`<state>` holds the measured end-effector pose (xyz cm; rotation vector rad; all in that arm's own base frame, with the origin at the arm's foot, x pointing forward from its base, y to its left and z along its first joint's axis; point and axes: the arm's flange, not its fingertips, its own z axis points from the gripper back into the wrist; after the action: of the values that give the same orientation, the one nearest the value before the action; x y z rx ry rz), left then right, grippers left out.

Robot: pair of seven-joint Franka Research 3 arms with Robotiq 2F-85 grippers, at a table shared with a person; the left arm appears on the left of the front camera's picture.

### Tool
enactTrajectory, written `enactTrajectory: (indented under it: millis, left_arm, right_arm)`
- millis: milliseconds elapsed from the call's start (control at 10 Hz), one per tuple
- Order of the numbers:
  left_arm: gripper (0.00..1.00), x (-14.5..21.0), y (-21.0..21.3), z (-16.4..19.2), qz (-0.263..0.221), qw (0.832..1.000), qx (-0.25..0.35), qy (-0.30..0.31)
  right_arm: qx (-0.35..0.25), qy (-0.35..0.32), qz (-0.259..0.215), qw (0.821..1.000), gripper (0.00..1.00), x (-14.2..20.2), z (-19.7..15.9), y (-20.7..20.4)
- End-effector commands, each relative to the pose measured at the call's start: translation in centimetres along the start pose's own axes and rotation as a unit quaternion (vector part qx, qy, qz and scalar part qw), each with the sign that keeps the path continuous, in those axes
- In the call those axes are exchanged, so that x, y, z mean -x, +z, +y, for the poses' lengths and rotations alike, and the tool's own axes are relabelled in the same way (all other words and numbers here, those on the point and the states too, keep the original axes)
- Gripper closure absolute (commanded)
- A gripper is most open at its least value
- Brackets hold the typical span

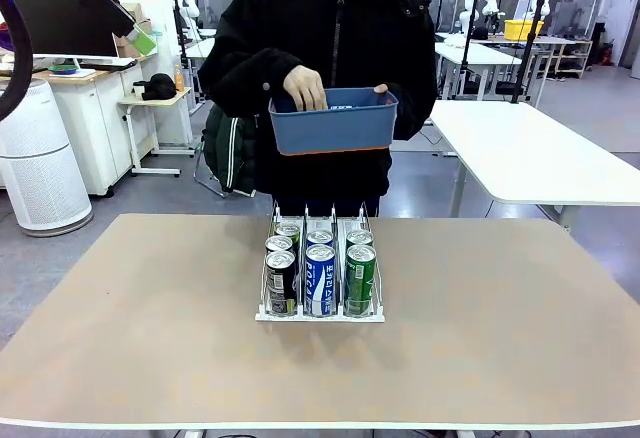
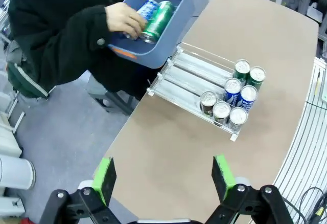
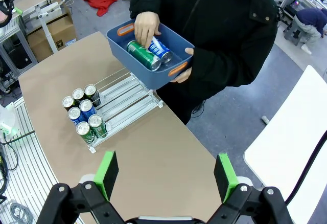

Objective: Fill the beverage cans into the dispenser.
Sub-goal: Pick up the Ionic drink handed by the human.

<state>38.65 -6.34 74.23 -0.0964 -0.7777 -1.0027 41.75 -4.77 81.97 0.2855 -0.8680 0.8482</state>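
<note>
I see the dispenser in the middle of the front view, sitting on the tan table, slightly toward the far edge. Seven beverage cans stand upright at its near end. There are three black ones in the lane on the picture's left, two blue-and-white in the centre lane and two green on the right. In my left wrist view the far stretch of the lanes is bare wire.

Behind the table, a person holds a blue tub at chest height, in the upper middle of the frame and above the rack's far end. One hand reaches down into the tub. The other hand grips its rim. Two more cans lie on their sides inside, a green can and a blue-and-white can, and the reaching hand's fingers rest on them.

My left gripper hangs high over the table with its green pads spread wide and nothing between them. My right gripper is the same, with its fingers apart and empty, well clear of the rack and the tub.
</note>
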Motion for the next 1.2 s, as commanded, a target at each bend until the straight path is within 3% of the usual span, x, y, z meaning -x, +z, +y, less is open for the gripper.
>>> enactTrajectory:
  millis: [0, 400, 1100]
  left_arm:
    - [0.00, -1.1, 0.8, 1.3, 0.010, 1.000, -0.011, 0.015]
    - [0.00, -1.7, 1.5, 1.6, -0.018, 1.000, -0.018, 0.006]
    - [0.00, -1.8, 1.8, 1.8, -0.012, 1.000, -0.022, 0.008]
  right_arm:
    - [0.002, -0.001, -0.001, 1.000, 0.00, 0.0, 0.0, -0.1]
    - [0.002, -0.001, -0.001, 1.000, 0.00, 0.0, 0.0, -0.1]
    - [0.002, -0.001, -0.001, 1.000, 0.00, 0.0, 0.0, -0.1]
